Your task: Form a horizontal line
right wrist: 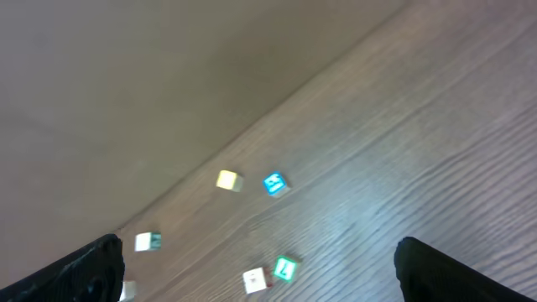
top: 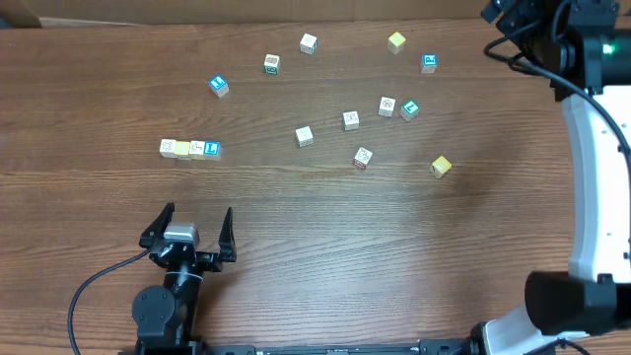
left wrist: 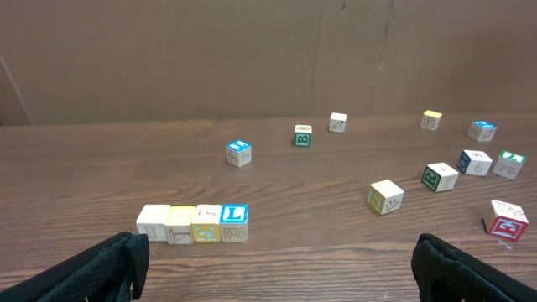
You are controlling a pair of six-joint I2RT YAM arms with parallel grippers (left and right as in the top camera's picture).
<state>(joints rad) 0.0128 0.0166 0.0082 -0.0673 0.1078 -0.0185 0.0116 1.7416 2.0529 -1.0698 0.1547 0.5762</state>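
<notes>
The horizontal line is a short row of four touching cubes, white, yellow, white and blue, lying left of the table's middle. In the left wrist view the horizontal line lies just ahead of the fingers, toward the left one. My left gripper sits nearer the front edge than the row, apart from it, open and empty. In its own view the left gripper shows only bare wood between its black fingers. My right gripper hangs high over the far right corner, open, holding nothing.
Several loose cubes lie scattered from the middle to the far right: a blue one, a white one, a red-printed one, a yellow one. The right arm runs along the right edge.
</notes>
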